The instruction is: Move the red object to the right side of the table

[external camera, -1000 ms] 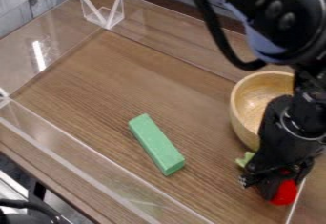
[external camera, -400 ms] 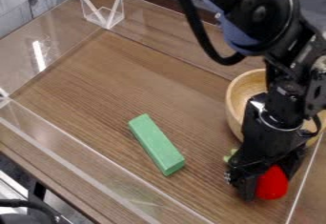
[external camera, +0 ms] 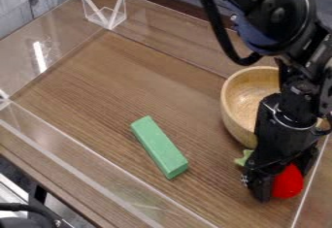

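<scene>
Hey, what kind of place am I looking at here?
Probably a robot test bench, not a home. A wood-grain table is fenced by low clear plastic walls, and a black robot arm stands over toy props: a strawberry, a green block, a wooden bowl.

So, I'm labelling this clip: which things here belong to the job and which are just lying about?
Part of the job:
- red object, under the gripper
- table, its right side

Just lying about:
- green block
- wooden bowl
</scene>
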Motion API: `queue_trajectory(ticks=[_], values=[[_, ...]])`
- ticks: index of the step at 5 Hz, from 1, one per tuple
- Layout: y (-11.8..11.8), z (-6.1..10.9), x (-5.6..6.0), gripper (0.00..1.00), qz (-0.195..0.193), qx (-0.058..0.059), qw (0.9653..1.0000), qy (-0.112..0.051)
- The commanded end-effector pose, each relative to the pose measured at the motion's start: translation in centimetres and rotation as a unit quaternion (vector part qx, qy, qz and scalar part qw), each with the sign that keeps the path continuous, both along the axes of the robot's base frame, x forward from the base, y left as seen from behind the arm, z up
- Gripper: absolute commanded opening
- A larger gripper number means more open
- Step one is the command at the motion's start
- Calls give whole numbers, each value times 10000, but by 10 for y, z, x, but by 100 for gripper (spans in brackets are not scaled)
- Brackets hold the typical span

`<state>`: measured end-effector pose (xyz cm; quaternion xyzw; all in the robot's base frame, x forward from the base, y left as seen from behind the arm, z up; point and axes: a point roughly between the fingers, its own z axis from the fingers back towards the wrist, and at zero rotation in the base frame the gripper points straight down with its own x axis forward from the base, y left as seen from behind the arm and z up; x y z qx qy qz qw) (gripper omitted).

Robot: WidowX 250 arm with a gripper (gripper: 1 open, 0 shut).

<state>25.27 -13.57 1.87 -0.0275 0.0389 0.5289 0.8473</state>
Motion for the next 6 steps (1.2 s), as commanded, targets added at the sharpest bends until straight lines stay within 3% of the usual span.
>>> queue_trajectory(ticks=[1,3,4,6], values=[[-5,28,12,100,-107,-150,9995,-270],[1,68,21,100,-326,-301,9982,-403],[10,96,31,100,-297,-501,9972,-465],[18,128,47,100,-326,-889,9935,-636]])
